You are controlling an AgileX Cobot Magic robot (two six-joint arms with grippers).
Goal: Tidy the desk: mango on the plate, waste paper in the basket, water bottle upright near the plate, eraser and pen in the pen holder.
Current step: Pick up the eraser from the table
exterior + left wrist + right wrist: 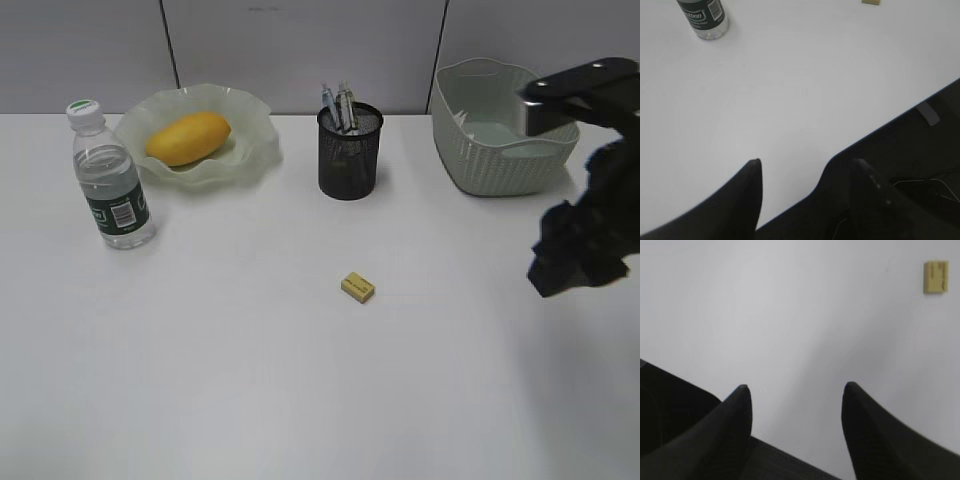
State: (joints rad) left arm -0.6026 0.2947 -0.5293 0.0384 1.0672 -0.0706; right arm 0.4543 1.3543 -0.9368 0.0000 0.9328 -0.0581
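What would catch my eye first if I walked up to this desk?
Probably the yellow-orange oval mango lying in the wavy-rimmed pale green dish at the back left. Next, the small yellow rectangular eraser alone in the middle of the white desk, and the bulky black robot arm looming at the right.

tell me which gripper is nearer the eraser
Right. The right gripper hovers open off to the right of the eraser; the left gripper sits back at the desk's near edge.
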